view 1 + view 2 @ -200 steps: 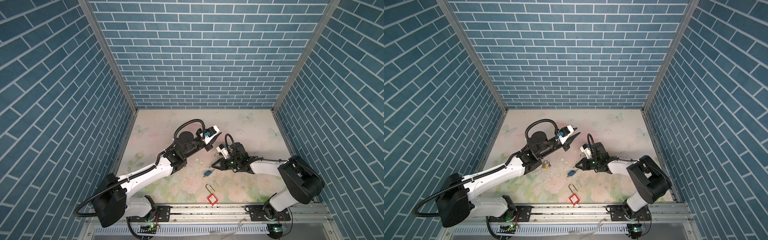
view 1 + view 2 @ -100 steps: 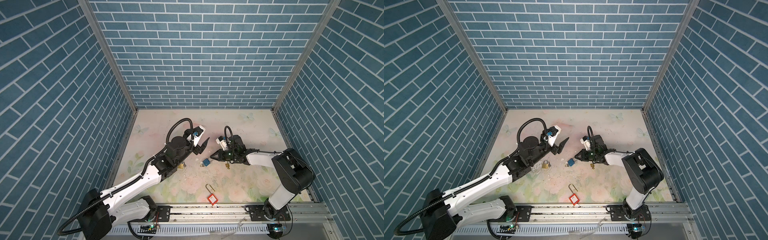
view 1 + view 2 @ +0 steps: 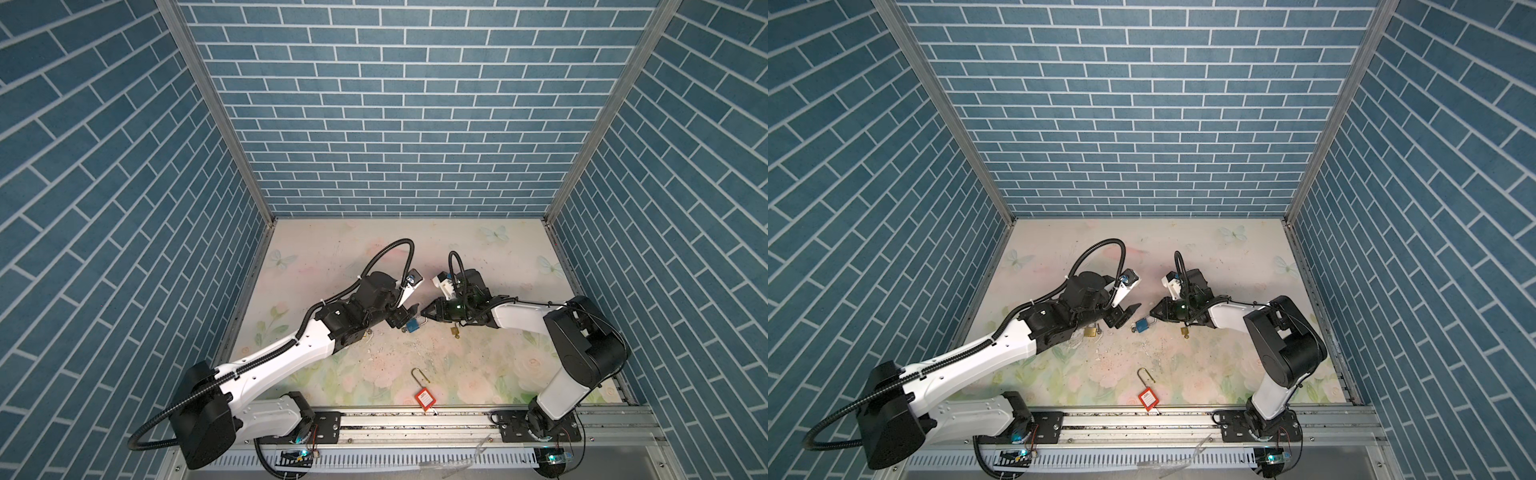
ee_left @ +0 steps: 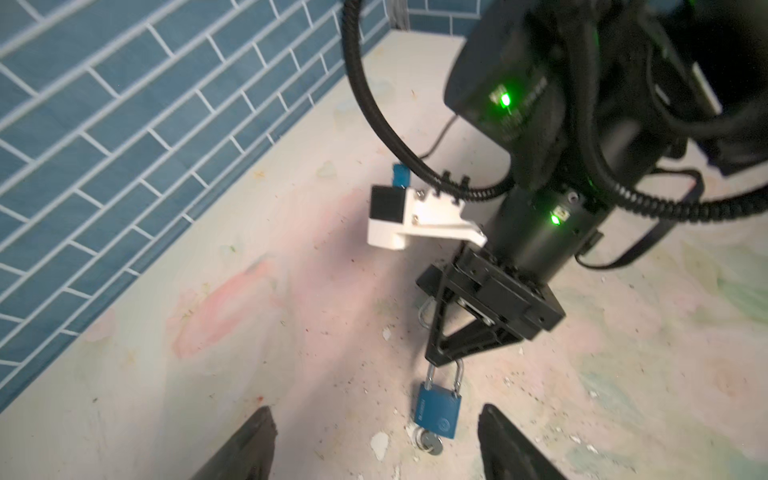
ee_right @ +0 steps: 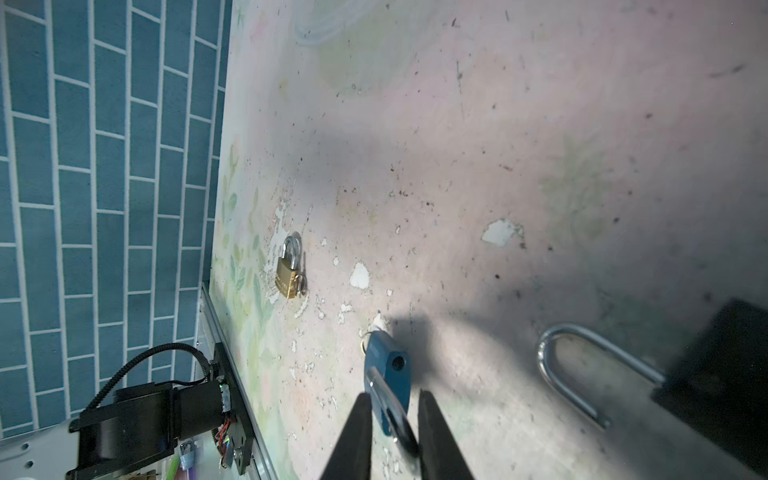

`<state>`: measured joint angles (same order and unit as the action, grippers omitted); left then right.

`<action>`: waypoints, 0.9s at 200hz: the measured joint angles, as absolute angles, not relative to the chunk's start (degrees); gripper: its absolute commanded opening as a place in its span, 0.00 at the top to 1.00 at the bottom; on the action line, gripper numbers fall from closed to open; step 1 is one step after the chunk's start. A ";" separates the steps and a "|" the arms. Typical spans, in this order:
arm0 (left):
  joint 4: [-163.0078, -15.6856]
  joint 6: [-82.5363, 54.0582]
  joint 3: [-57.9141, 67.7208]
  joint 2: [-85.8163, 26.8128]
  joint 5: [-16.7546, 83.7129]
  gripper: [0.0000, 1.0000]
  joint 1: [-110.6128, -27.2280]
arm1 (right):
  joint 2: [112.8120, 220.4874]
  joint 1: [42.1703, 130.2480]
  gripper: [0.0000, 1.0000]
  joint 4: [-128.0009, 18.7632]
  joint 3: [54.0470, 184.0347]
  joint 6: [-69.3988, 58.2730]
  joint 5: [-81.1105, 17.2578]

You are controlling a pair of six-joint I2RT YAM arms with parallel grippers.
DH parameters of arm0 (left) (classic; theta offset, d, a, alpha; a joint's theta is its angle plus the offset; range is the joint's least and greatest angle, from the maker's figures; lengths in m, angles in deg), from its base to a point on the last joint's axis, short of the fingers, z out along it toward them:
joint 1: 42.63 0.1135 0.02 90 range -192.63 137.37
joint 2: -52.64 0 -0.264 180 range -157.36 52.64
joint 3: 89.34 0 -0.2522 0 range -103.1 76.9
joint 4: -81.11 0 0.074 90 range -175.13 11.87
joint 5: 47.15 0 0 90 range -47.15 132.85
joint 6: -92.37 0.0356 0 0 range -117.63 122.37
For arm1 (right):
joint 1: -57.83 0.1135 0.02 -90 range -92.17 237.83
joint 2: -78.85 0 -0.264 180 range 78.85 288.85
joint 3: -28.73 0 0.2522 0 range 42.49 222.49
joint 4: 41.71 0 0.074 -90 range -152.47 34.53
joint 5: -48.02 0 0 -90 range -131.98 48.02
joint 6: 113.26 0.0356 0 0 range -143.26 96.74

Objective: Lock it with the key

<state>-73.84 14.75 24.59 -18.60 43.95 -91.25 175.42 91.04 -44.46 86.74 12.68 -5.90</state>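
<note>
Blue brick walls point(image 3: 374, 124) enclose a flowered tabletop point(image 3: 332, 249). The blue padlock point(image 4: 438, 411) lies mid-table, its long axis running from gripper to gripper. The right gripper point(image 5: 392, 395) straddles the shackle point(image 4: 459, 376), likely to steady it; whether it pinches is unclear. The key point(image 4: 430, 442) end faces the left gripper point(image 4: 376, 409), which is spread wide.

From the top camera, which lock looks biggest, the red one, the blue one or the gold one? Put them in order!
In a top view:
1. Red padlock, with its long shackle.
2. Blue padlock.
3. Gold padlock, but it looks nearly the same size as the blue one, so that pair is unsure.
</note>
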 measured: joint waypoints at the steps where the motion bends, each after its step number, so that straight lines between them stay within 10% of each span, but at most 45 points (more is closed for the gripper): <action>1: -73.68 14.79 24.52 -18.73 43.93 0.22 -91.30 | 175.42 91.04 0.75 -44.49 86.72 12.68 -5.95; 180: -55.17 22.51 9.01 -51.10 36.54 0.23 -91.21 | 151.45 86.27 0.66 -50.98 77.60 11.17 -12.46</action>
<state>-55.17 22.51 9.01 -51.10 36.54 -91.21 151.45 86.27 -50.98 77.60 11.17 -12.46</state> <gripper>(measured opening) 0.767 0.336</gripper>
